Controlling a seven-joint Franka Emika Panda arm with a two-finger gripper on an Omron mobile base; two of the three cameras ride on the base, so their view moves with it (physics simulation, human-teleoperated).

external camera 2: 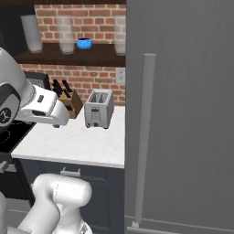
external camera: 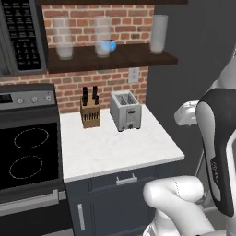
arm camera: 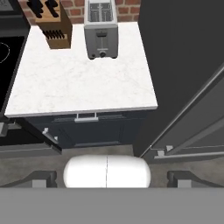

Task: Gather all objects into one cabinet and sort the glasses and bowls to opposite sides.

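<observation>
Blue bowl sits upright (rim up) on shelf.

The white marble bench carries a wooden knife block at its back edge near the brick wall, and a silver two-slot toaster just beside it, apart from the block. Above, a dark brown open shelf holds three tall clear glasses spread along it. A small blue bowl sits between them, close by the middle glass.
</observation>
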